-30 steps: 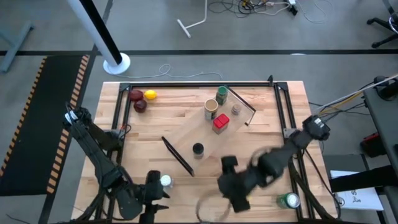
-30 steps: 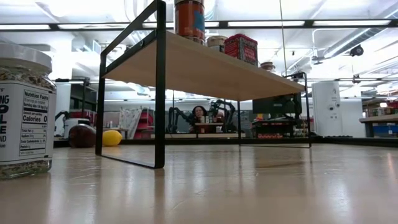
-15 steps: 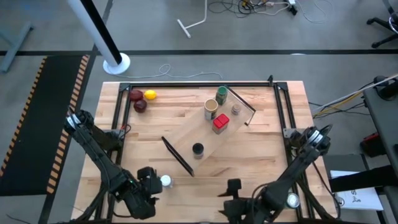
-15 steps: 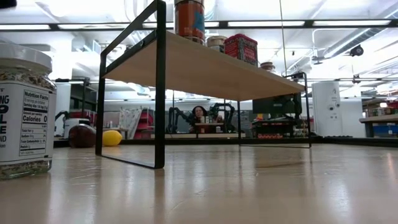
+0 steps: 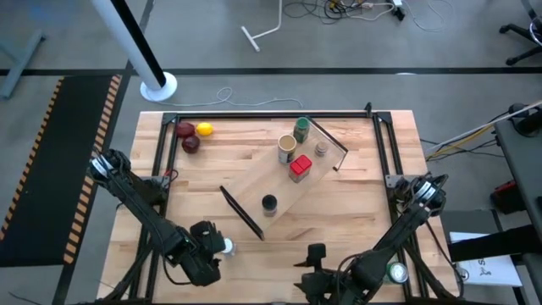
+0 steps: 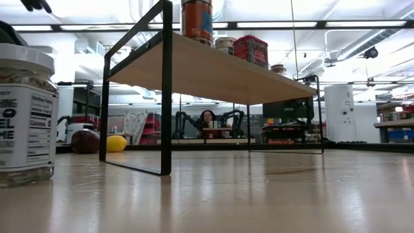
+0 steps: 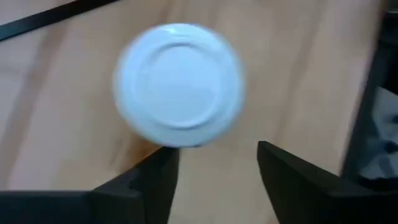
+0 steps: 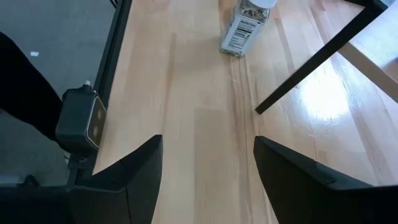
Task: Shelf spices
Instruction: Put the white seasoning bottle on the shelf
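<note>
At the near-left part of the table [image 5: 339, 203], the left claw [image 5: 206, 264] hangs just over the white-capped jar [image 5: 225, 246], which stands upright on the bare wood just beside the shelf's near black end bar; in the left wrist view its fingers are spread, just short of the white cap and not touching it, so this jar is not gripped. It appears to be one of two spices not yet shelved. Further along, the shelf [image 5: 254, 191] lies slantwise across the middle of the table, and five spices stand on its plank: the black-capped jar [image 5: 269, 203] nearest the near end, then the red box [image 5: 300, 167], the tan cylinder [image 5: 288, 147], the green-lidded dark jar [image 5: 301, 129] and the tiny grey-capped jar [image 5: 322, 148] toward the far end. So the job looks nearly done: two jars to lift and set on the plank, where open space remains between the black-capped jar and the near end. Down at the near edge, right of the middle, the right claw [image 5: 315, 280] waits low with its fingers apart and nothing between them.
</note>
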### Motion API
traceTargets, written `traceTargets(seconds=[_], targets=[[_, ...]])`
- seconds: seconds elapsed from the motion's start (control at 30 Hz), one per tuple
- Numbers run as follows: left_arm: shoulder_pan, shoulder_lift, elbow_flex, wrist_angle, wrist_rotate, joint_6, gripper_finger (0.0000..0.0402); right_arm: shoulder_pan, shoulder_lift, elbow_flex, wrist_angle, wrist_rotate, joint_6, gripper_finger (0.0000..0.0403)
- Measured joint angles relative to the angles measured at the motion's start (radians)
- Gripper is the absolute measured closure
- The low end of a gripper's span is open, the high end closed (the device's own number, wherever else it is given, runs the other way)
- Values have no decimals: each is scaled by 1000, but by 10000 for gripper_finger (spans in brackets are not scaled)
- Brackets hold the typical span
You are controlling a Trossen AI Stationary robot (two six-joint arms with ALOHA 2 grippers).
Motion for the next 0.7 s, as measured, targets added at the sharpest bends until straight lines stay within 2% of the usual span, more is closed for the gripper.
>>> traceTargets(seconds=[0.07, 0.23, 0.37, 0.53, 0.7], targets=[[5, 0, -14, 42, 1, 33, 179, 0, 0, 0, 2, 0, 0, 170], [21, 0, -38, 28, -1, 34, 120, 0, -1, 0, 6, 0, 0, 169], [35, 0, -58, 37, 1, 36, 88, 0, -1, 0, 8, 1, -2, 178], [58, 0, -64, 104, -2, 117, 73, 0, -1, 0, 9, 1, -3, 187], [88, 0, -63, 125, -3, 187, 78, 0, -2, 0, 9, 1, -5, 190]])
